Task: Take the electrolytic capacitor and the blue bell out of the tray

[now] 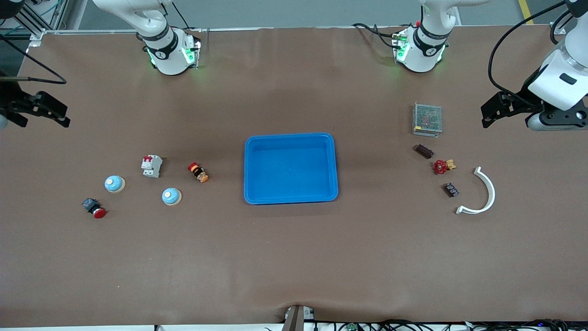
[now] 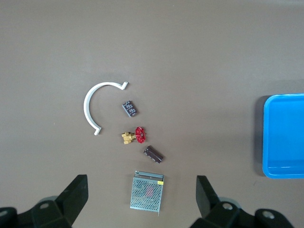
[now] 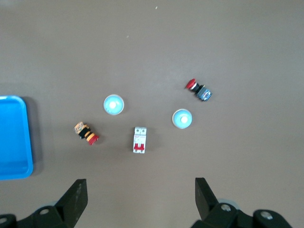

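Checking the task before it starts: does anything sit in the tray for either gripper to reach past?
Nothing visible does: the tray holds nothing. Both blue bells already lie on the table toward the right arm's end. Both grippers wait open.

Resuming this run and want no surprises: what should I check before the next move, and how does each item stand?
1. Tray empty: ok.
2. Both blue bells on the table, toward the right arm's end: ok.
3. Dark cylinder beside the mesh box is the capacitor: cannot tell.
4. Left gripper open, empty, over its end of the table: ok.
5. Right gripper open, empty, over its end: ok.
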`<act>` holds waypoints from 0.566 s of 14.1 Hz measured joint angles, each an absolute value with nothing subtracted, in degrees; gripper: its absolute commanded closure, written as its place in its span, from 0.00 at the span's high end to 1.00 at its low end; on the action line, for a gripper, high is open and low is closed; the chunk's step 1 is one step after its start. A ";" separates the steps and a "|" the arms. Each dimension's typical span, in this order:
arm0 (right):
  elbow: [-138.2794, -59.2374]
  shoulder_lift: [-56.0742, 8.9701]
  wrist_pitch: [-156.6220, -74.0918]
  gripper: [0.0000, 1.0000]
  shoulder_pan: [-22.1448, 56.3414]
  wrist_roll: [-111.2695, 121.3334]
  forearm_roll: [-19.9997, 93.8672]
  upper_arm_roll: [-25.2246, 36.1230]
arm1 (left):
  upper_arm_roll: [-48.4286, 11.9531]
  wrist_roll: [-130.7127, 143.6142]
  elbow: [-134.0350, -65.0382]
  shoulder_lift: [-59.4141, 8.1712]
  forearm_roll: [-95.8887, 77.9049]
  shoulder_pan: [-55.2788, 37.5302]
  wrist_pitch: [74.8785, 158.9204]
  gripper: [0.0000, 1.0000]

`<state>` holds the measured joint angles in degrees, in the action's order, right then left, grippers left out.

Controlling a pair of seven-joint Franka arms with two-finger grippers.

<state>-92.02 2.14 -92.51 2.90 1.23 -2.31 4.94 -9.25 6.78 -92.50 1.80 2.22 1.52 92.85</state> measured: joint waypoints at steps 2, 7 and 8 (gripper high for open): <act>-89.63 0.39 -92.83 1.00 2.62 1.22 -2.30 4.93 | -9.26 6.78 -92.50 2.07 2.22 1.51 92.13 1.00; -86.78 -1.41 -94.22 1.00 0.98 1.54 -0.78 4.92 | -9.26 6.79 -92.50 2.37 2.22 1.52 91.74 1.00; -86.47 -1.61 -94.22 1.00 0.59 2.27 -0.57 4.92 | -9.26 6.78 -92.50 2.39 2.22 1.52 91.44 1.00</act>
<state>-86.47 -1.61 -94.22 0.59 2.27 -0.57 4.92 -9.26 6.78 -92.50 2.39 2.22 1.52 91.44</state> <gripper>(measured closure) 0.000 0.000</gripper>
